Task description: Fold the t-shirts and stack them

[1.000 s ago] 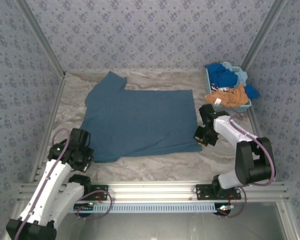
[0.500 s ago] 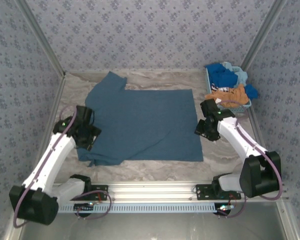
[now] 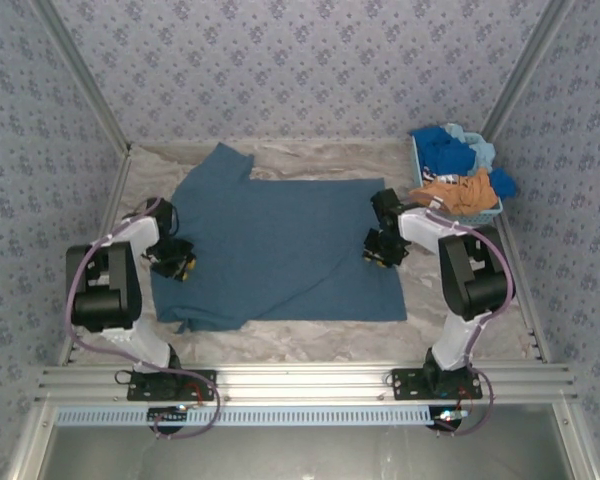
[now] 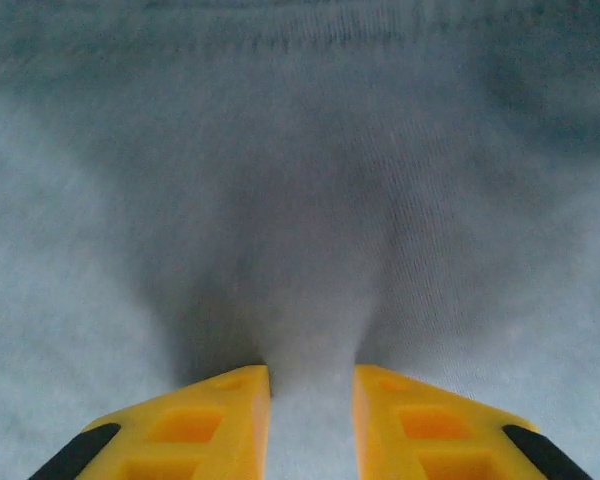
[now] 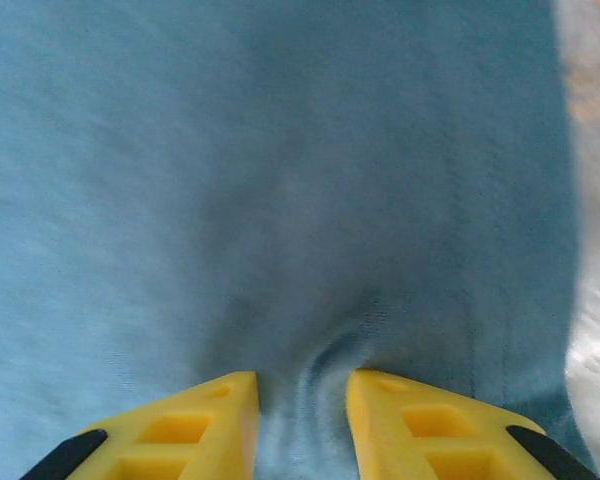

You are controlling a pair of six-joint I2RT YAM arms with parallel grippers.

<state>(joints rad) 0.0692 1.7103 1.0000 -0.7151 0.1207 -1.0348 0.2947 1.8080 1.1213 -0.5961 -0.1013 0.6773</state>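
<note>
The slate-blue t-shirt [image 3: 280, 245] lies spread flat in the middle of the table, one sleeve pointing to the far left. My left gripper [image 3: 177, 262] presses down on its left edge. In the left wrist view the yellow fingers [image 4: 220, 420] stand close together, with a ridge of cloth [image 4: 310, 300] pinched up between them. My right gripper [image 3: 377, 252] presses on the shirt near its right edge. There too a wrinkle of cloth [image 5: 325, 350] is squeezed between the narrowed fingers [image 5: 410, 420]. Other t-shirts, bright blue [image 3: 442, 148] and orange-brown [image 3: 460, 192], are heaped at the back right.
The heaped shirts sit in a light-blue basket [image 3: 480, 217] in the far right corner. Patterned walls close in the table on three sides. A strip of bare marbled tabletop [image 3: 310, 335] runs between the shirt's near hem and the metal rail.
Both grippers left the shirt's near corners and moved up to its left and right sides. Their jaws opened on the way and have narrowed again around cloth.
</note>
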